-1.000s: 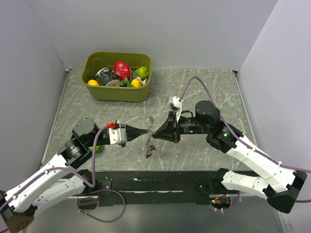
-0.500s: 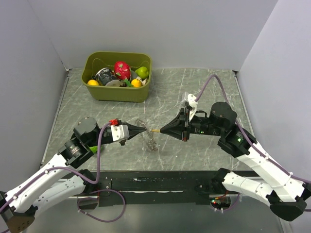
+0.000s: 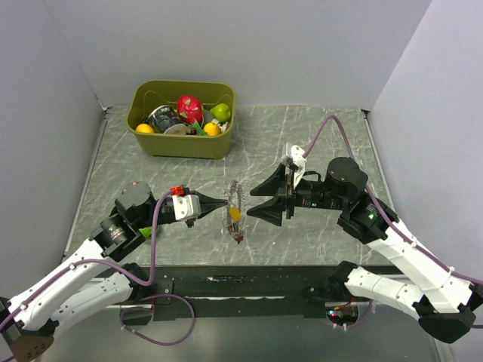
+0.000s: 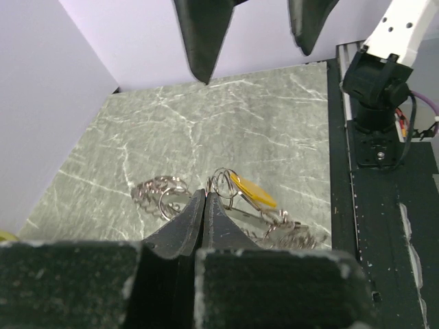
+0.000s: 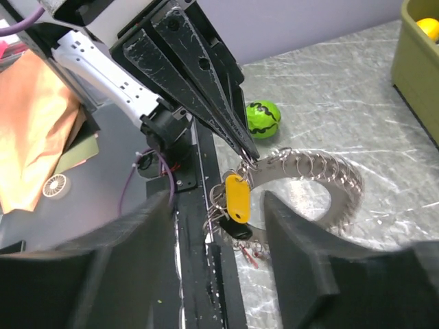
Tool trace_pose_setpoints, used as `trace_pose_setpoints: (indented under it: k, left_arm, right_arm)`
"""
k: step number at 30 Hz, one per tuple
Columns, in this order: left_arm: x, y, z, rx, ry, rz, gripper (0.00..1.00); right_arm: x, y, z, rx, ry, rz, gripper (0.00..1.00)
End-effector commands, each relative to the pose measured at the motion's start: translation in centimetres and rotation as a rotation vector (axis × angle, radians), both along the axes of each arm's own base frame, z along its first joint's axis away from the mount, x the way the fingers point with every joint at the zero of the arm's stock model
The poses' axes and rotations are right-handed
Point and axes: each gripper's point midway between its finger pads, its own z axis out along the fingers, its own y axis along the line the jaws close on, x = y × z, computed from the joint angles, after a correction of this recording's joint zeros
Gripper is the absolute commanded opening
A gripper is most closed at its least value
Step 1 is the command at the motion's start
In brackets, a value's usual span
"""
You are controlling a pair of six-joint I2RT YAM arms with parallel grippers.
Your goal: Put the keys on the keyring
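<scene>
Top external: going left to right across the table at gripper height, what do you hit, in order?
left gripper → keyring → right gripper

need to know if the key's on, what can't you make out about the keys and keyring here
Top view: keyring and yellow key are too small to tell whether the key is threaded on.
Left wrist view: the shut left gripper covers part of the keyring.
Right wrist view: black key half hidden behind the yellow key; blurred fingers of the open right gripper block the keyring's near part.
</scene>
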Motion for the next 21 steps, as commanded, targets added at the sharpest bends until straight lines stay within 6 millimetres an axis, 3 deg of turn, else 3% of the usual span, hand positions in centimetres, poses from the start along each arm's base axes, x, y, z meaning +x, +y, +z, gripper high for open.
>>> trace_pose_setpoints:
  k: [1,6,10,16,21]
  left_arm:
    - [-1.6,0.0,2.9,-0.075,-0.094,-0.078,0.01]
    - [-2.6,-0.2,3.6,-0.101,-0.097,-0.129,0.01]
    - [-2.8,-0.4,3.8,-0.109,-0.093,-0.152,0.01]
    - [-3.0,-0.6,3.8,-0.114,-0.083,-0.168,0.01]
    - [-3.1,-0.7,4.1,-0.123,-0.091,-0.178,0.01]
  right_arm:
    - [-0.4,0.2,2.1,0.06,-0.068,0.039,0.71]
    - [-0.8,1.0,2.6,0.083,-0.074,0.103,0.69]
    - [-1.0,1.8,2.8,0.097,-0.054,0.152,0.56]
    - [-0.3,2.7,1.6,0.078,-0.018,0.155,0.56]
    - [0.2,3.1,0.3,0.048,0.011,0.149,0.49]
